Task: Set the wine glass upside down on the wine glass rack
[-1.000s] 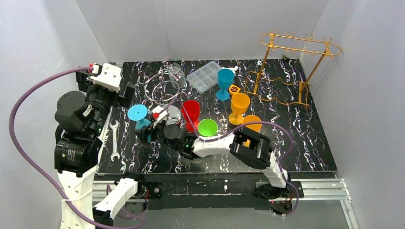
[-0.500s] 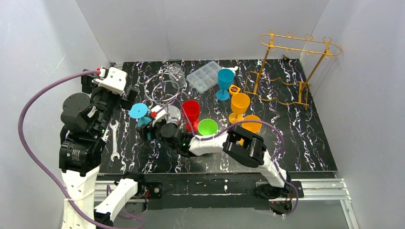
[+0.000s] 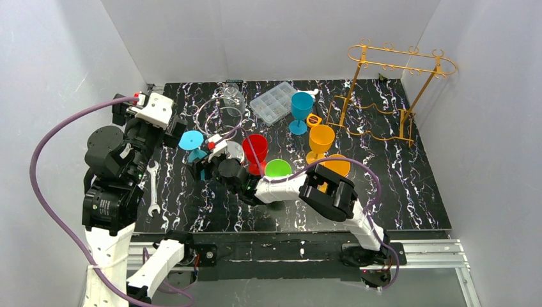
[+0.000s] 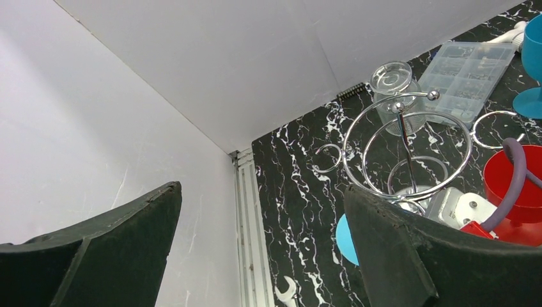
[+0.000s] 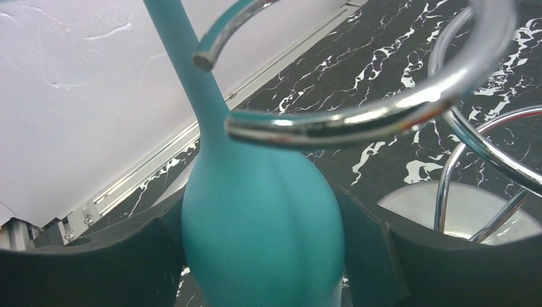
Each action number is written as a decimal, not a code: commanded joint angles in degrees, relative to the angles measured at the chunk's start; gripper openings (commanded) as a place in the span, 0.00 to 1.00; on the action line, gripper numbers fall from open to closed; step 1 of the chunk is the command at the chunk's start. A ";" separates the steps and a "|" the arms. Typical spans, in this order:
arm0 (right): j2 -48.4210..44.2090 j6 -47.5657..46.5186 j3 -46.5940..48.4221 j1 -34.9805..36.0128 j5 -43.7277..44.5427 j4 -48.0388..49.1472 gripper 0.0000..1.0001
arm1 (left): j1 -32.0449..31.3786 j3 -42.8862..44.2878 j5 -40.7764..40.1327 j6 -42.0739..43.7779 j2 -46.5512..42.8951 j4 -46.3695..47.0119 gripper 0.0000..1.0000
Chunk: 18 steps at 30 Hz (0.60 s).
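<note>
Wrist camera catches it — right gripper (image 5: 259,259) clamped round the inverted wine glass (image 5: 255,204) bowl, rack (image 5: 358,115) ring beside its stem; overhead hides that grip. Meanwhile left gripper (image 4: 262,252) wide, empty.

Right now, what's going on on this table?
The right end effector is clamped on the bowl of a teal wine glass and holds it upside down, base up. The stem is right beside an open ring of the chrome rack. The glass is not yet released, and I cannot tell whether the stem sits inside the ring. The left end effector is open and empty, up at the left rear of the table.
</note>
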 commanded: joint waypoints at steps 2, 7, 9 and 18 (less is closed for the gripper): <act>-1.72 0.23 0.04 -0.28 -1.30 4.91 0.47 | 0.08 -1.81 0.31 0.76 -0.71 2.23 0.98; -4.17 -3.09 -1.85 1.22 -2.80 4.34 0.45 | 0.08 -3.01 0.39 0.43 -1.00 2.72 0.98; -5.46 -3.57 -3.70 1.51 -2.32 5.20 0.45 | 0.06 -3.25 0.43 0.36 -1.10 2.72 0.98; -8.10 -4.33 -7.20 0.71 0.32 6.65 0.45 | 0.10 -3.86 0.52 0.56 -1.60 2.90 0.98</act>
